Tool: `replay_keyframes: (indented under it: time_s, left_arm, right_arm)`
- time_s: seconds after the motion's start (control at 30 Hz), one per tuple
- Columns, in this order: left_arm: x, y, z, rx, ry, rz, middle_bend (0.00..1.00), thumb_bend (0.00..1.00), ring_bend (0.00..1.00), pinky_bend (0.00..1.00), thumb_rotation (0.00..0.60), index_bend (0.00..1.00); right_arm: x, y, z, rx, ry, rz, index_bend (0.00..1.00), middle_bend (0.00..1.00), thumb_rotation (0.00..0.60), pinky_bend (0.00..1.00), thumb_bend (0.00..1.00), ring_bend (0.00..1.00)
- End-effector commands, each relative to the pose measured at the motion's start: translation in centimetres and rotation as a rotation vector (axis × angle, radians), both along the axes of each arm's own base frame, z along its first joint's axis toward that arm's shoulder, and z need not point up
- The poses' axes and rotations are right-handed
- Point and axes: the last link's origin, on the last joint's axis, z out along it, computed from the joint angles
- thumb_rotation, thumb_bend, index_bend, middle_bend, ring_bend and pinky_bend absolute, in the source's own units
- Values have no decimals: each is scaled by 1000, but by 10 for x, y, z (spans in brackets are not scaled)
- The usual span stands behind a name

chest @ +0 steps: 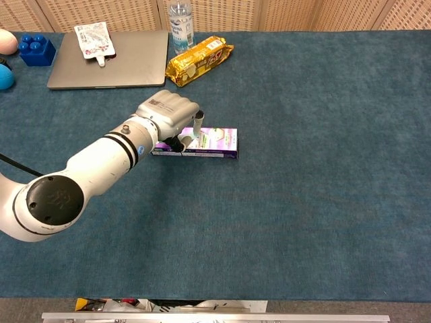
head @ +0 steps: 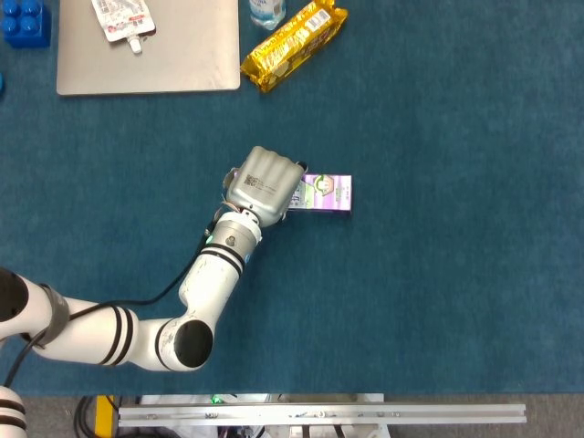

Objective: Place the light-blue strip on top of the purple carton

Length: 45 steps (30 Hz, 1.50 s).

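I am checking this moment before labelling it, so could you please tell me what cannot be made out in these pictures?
- Strip: not seen in either view; the left robot hand covers the carton's left end, where it might lie.
- Hand's hold: its fingers face down in both views, so whether it grips anything cannot be told.
- Carton print: too small to read.
- Bottle: top cut off by the upper edge in both views.
- Right robot hand: in neither view.

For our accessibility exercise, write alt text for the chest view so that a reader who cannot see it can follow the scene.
A white robot left hand is down at the left end of a flat purple carton lying on a dark blue table mat. Behind them sit a grey closed laptop, a gold snack packet and a clear plastic bottle.
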Motion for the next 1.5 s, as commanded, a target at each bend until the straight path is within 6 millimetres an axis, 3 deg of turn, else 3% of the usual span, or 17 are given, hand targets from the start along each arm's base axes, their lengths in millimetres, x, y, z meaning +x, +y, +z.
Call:
replay_keyframes:
  time_s: [0.03, 0.4, 1.5]
  left_arm:
    - [2, -1, 1, 3, -10, -6, 1000, 479, 1000, 1000, 600, 367]
    - [1, -3, 10, 11, -19, -5, 1000, 479, 1000, 1000, 600, 366]
    - [2, -6, 1, -12, -16, -1, 1000, 479, 1000, 1000, 600, 368]
  right_arm:
    - [0, 0, 0, 0, 0, 0, 25, 437, 600, 359, 263, 390]
    - [0, -1, -1, 4, -3, 3, 24, 437, 600, 360, 263, 390]
    - [-2, 1, 0, -2, 0, -8, 24, 437, 600, 359, 263, 391]
